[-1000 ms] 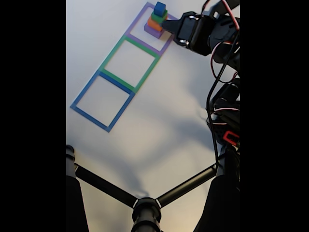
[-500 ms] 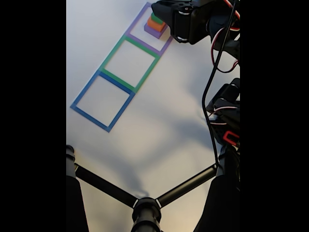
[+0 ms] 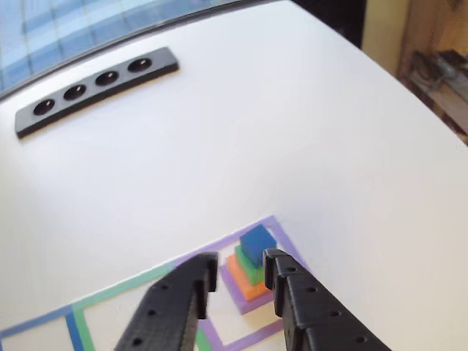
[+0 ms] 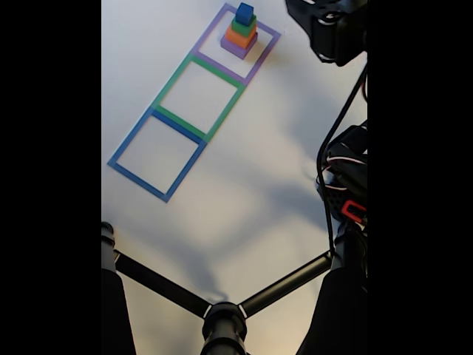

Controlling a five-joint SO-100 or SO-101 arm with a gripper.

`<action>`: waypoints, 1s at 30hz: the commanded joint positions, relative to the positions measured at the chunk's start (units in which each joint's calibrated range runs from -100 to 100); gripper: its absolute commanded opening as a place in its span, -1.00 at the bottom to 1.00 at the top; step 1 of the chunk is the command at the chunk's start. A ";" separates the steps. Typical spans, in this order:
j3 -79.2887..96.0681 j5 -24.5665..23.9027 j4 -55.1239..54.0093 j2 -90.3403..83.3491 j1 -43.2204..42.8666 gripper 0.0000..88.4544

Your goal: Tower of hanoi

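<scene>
A four-block stack stands inside the purple square frame [image 4: 255, 70]: blue block [image 4: 244, 12] on top, then green [image 4: 244, 23], orange [image 4: 239, 35] and purple [image 4: 236, 48] at the base. The arm [image 4: 332, 29] hangs at the top right of the fixed view, apart from the stack. In the other view my gripper [image 3: 240, 272] is open, and its black fingers [image 3: 191, 289] frame the stack from above. The blue block [image 3: 257, 243] shows just beyond the fingertips, untouched. The green frame [image 4: 171, 78] and the blue frame [image 4: 133, 140] hold nothing.
A black bar with four holes [image 3: 95, 89] lies at the far side of the white table [image 3: 329, 146]. Black stand legs [image 4: 222, 314] cross the near edge in the fixed view. Red and black cables [image 4: 341, 174] hang along the right.
The gripper stood beside the stack, then swung over it and hid the blue block. Now it has drawn back to the upper right. The stack stands unchanged.
</scene>
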 commanded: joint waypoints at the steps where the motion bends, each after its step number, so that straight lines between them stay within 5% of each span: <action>1: -2.99 1.24 0.92 0.39 6.15 -0.74; 3: -2.45 13.01 2.46 0.95 8.13 -0.78; 9: -0.45 13.01 3.75 1.27 12.48 -0.89; 20: 9.91 13.01 -4.10 1.11 17.36 -0.23; 30: 28.72 13.01 -24.90 0.23 17.28 -0.09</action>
